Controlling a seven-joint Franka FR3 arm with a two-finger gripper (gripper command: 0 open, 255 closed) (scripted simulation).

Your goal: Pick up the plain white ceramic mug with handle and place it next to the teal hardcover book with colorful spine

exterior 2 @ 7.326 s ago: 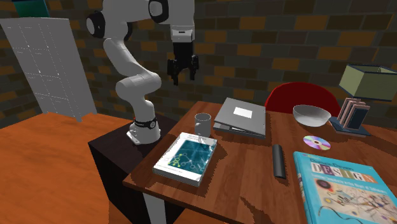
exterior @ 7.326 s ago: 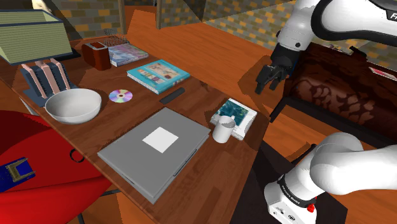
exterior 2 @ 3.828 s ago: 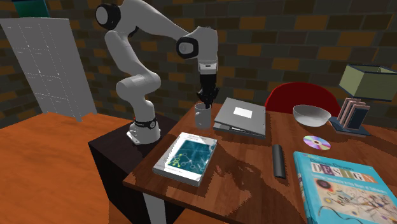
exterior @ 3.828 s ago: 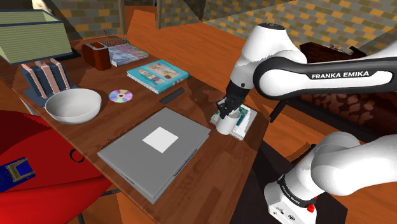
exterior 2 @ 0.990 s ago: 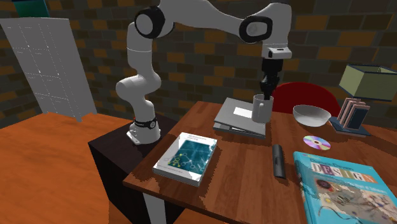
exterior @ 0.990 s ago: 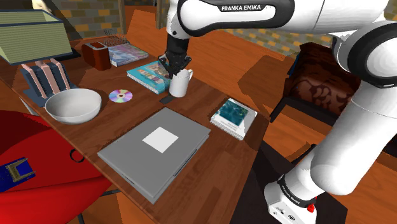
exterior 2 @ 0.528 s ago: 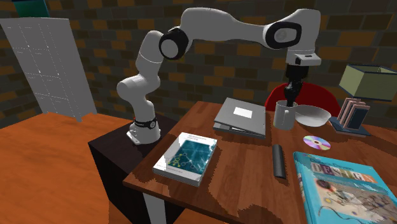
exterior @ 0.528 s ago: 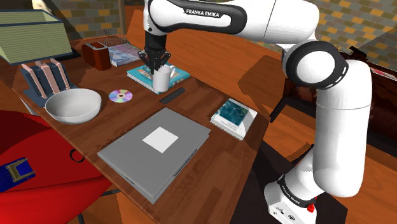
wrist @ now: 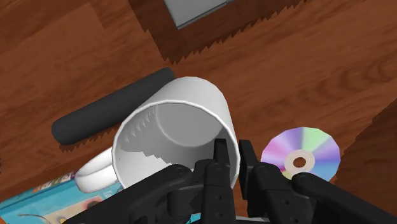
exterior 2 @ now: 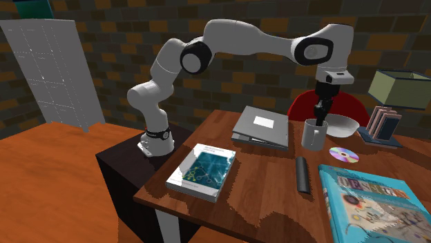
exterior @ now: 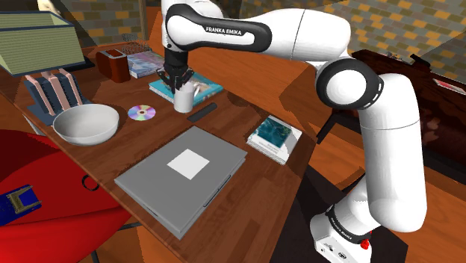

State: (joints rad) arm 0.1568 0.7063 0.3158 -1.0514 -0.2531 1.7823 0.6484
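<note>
Over the table (exterior: 231,122), close by the teal book (exterior 2: 373,200), the white mug (wrist: 178,127) hangs from your claw (wrist: 232,156), which is clamped on one rim wall; lower it straight down and it may land on the black remote (wrist: 108,114) and tip

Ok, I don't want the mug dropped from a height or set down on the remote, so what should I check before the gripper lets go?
1. Grip: the gripper has its fingers clasped on the white mug at the rim: ok.
2. Mug upright, judged from the second exterior view: ok.
3. Mug's base resting on the table: cannot tell.
4. Clear of the black remote: cannot tell, it lies close beside the mug.
5. Clear of the CD: ok, they are apart.
6. Near the teal book: ok, its corner shows by the mug's handle.
</note>
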